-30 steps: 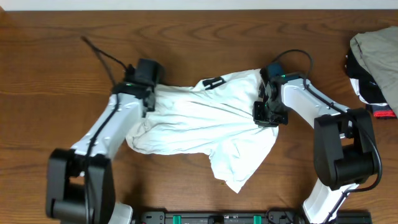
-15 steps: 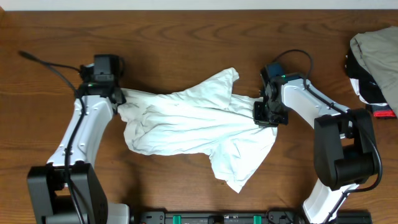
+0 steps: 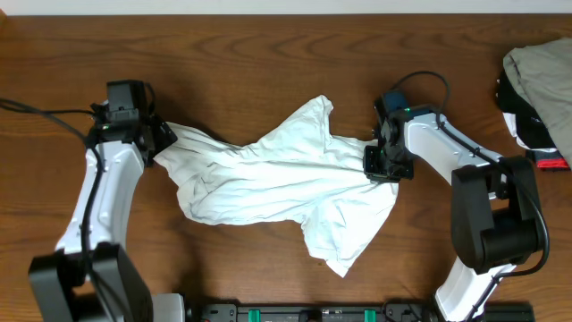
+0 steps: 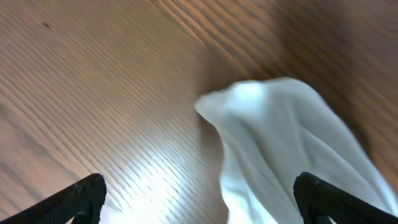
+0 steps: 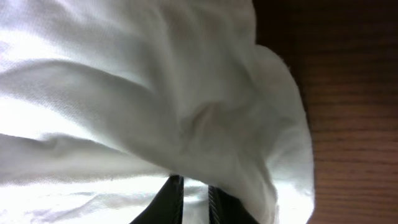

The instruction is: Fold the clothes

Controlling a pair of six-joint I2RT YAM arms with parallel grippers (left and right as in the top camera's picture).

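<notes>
Two grips: neither of them holds cloth; both are slack.
Near corner: a loose tail of the T-shirt point(image 3: 277, 179) points toward the robot's base and lies on the surface point(image 3: 268, 54), held by nothing.
T-shirt: white and crumpled, it spreads across the middle of the surface between the arms, wrinkled and partly doubled over itself, with no lettering showing.
Right fingers point(image 5: 171, 199): nearly together at the shirt's right edge, with a fold of white cloth between them. I judge them not clamped on it.
Left fingers point(image 4: 81, 196): wide apart, one tip at each side of the wrist view. The shirt's left corner lies on the wood ahead of them and is not pinched.
Far peak: a point of cloth juts away from the base near the middle, free of both arms.
Heap of garments point(image 3: 541, 85): at the far right edge, well apart from the shirt.
Risk, empty pull: if the right arm draws away while the shirt is unheld, the whole shirt would likely stay where it lies rather than stretch flat.
Risk, bad regrasp: thin cloth lying flat is hard to pinch, so the left tips may close on wood or catch two layers and lock in a crooked fold.
Risk, hidden layers: the doubled middle could trap a sleeve.
</notes>
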